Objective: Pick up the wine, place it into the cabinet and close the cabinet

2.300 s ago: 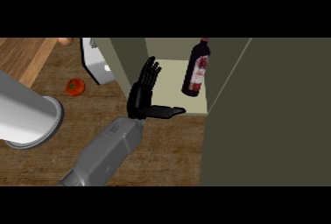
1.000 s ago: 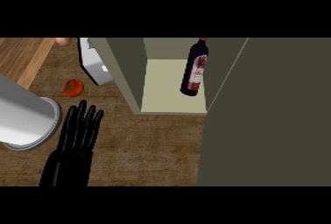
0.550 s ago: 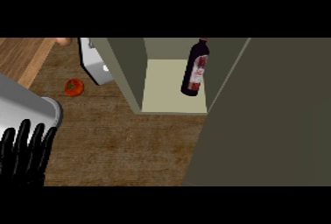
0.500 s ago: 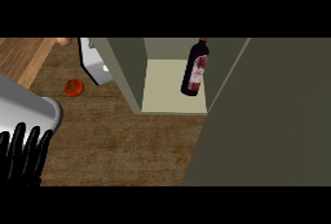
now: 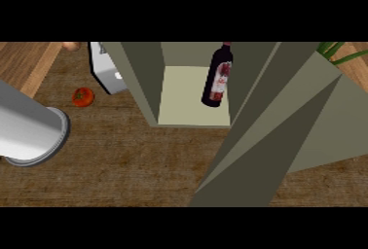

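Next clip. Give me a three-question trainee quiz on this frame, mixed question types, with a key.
1. True or false: the wine bottle stands inside the cabinet.
2. The cabinet door is: A) shut B) open C) missing.
3. What small red thing lies on the counter left of the cabinet?

Key: 1 true. 2 B. 3 the tomato, near the grey cylinder. Neither hand is in view.

The wine bottle point(image 5: 218, 78) carries a reddish label, but no lettering on it can be read.
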You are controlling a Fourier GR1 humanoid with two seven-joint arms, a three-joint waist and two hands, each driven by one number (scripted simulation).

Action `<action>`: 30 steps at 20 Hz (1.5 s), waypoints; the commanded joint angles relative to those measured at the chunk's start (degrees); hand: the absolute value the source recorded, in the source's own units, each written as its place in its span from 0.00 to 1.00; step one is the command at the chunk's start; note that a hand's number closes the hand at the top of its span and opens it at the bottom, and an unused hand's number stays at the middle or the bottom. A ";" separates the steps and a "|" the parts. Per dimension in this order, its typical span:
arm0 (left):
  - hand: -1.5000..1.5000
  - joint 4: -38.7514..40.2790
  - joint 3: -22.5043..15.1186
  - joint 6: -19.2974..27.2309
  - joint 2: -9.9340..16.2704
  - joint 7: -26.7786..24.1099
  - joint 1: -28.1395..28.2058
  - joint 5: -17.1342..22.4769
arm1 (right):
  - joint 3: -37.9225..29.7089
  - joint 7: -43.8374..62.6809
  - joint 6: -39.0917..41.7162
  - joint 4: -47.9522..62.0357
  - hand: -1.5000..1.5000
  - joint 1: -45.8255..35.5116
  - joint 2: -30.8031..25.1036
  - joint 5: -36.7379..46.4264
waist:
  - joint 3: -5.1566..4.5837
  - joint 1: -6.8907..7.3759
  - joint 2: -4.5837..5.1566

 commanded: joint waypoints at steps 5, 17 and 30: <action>0.00 3.07 10.30 -9.15 2.05 1.81 2.50 5.18 | 4.93 1.22 -14.43 14.05 1.00 -22.20 0.90 5.91 | -0.02 0.25 0.36; 0.00 3.17 17.08 -18.18 0.41 5.10 6.70 7.04 | -8.98 -1.73 -22.19 36.13 1.00 -45.23 0.89 -4.83 | 0.07 0.69 0.57; 0.00 0.87 14.13 -13.61 -1.44 15.66 -1.49 6.23 | -22.64 -18.15 -15.17 61.93 1.00 -54.00 -0.88 -3.82 | 0.13 -0.78 0.95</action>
